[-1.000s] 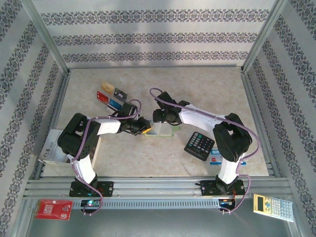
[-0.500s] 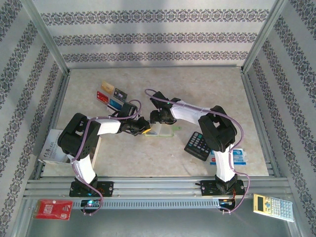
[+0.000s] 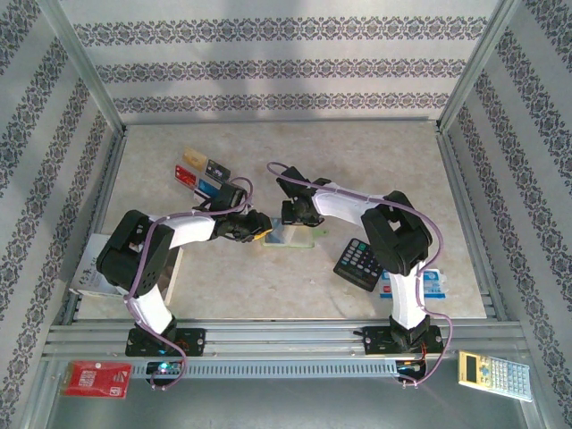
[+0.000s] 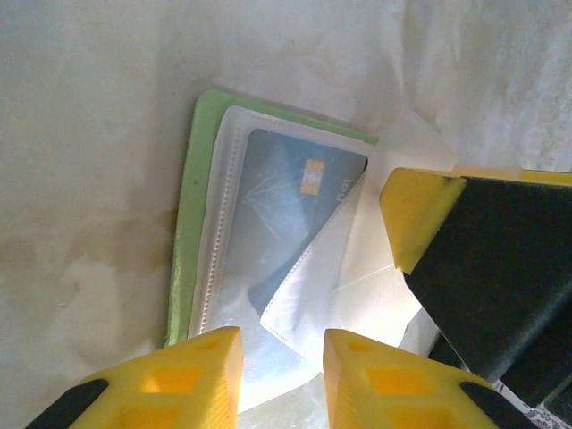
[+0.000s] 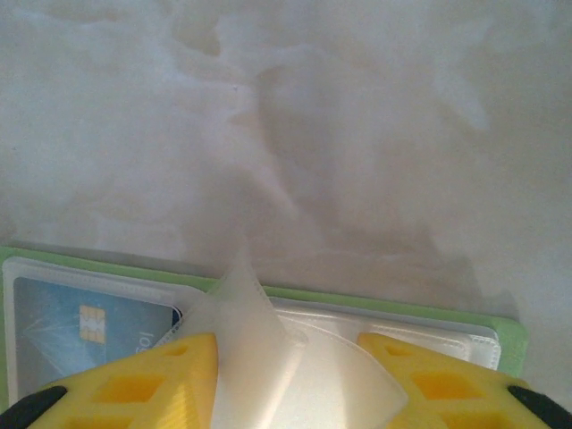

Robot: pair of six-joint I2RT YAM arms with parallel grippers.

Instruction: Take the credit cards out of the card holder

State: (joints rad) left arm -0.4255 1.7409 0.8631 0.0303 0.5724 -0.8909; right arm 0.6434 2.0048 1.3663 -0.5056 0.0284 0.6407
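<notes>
The holder (image 3: 302, 238) lies flat and open at the centre of the top view, pale faces up, and both my pincers work over it. My left pincer (image 4: 281, 347) hangs over the holder's near end with its jaws a little apart, and I see nothing pinched between them. My right pincer (image 5: 288, 350) stands released, jaws part open, with a loose clear leaf (image 5: 255, 326) curling up between them but not clamped.

One blue-grey card (image 4: 299, 201) sits under the clear sleeve, and four other cards (image 3: 201, 172) lie out on the table (image 3: 375, 170) toward the upper left.

I judge the step to be freeing that last card. I would have one pincer press the green cover down while the other lifts the leaf clear, then take the card by an exposed edge and slide it out flat along its length, not upward. I cannot tell which edge is the sleeve's mouth, so I would check before pulling.

In the top view the holder's long axis runs left to right. In the left wrist view the card runs bottom to top, chip toward the top.
</notes>
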